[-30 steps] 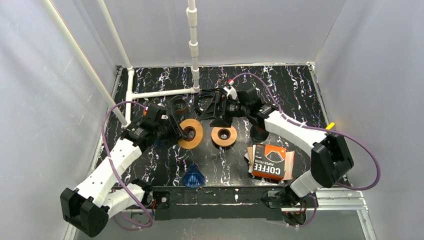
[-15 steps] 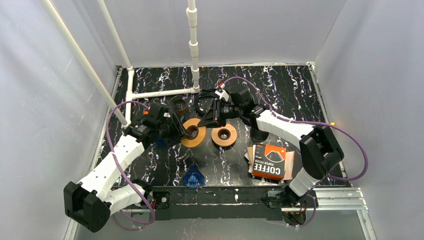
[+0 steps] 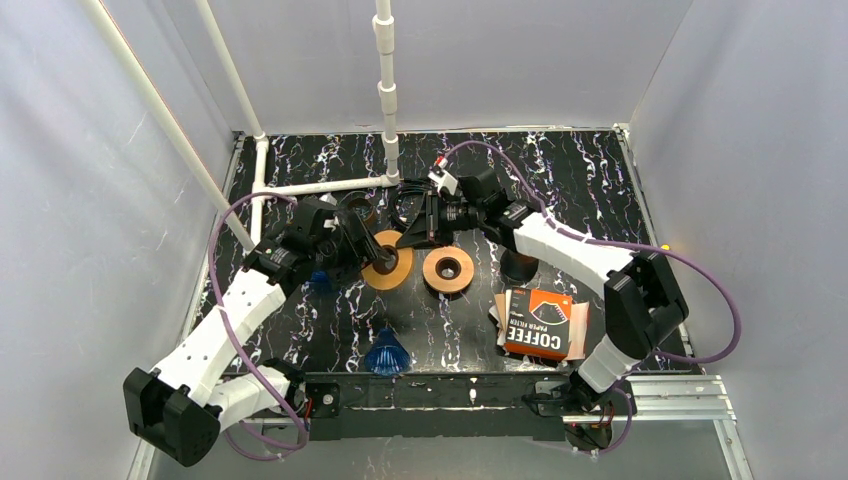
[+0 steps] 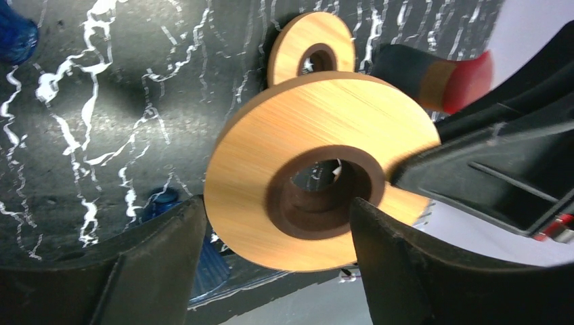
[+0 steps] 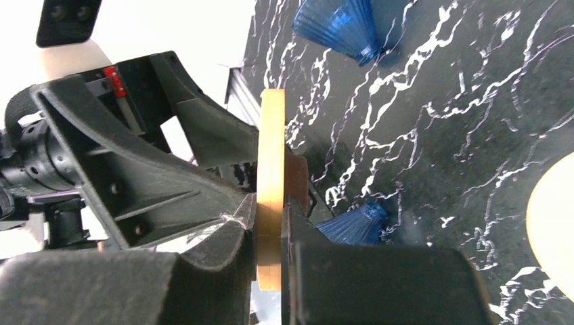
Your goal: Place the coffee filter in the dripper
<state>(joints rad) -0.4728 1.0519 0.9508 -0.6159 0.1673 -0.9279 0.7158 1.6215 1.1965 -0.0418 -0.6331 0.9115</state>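
Observation:
A wooden ring stand (image 3: 385,266) hangs tilted above the table between both arms. My right gripper (image 3: 405,236) is shut on its rim; in the right wrist view the ring (image 5: 272,169) shows edge-on, pinched between the fingers of that gripper (image 5: 271,223). My left gripper (image 4: 277,257) is open, its fingers (image 4: 135,271) standing wide on either side of the ring (image 4: 271,183) without touching it. One blue dripper (image 3: 387,352) lies near the front edge, another (image 3: 318,278) under the left gripper. The coffee filter pack (image 3: 540,323) lies at the front right.
A second wooden ring (image 3: 448,270) lies flat beside the held one. A dark cup (image 3: 358,208) and white pipes (image 3: 320,186) stand at the back left. A black cone (image 3: 518,265) sits behind the filter pack.
My right gripper has moved in and shut on the ring's rim. My left gripper, which held the ring, has opened and let go. The ring shifted slightly back.

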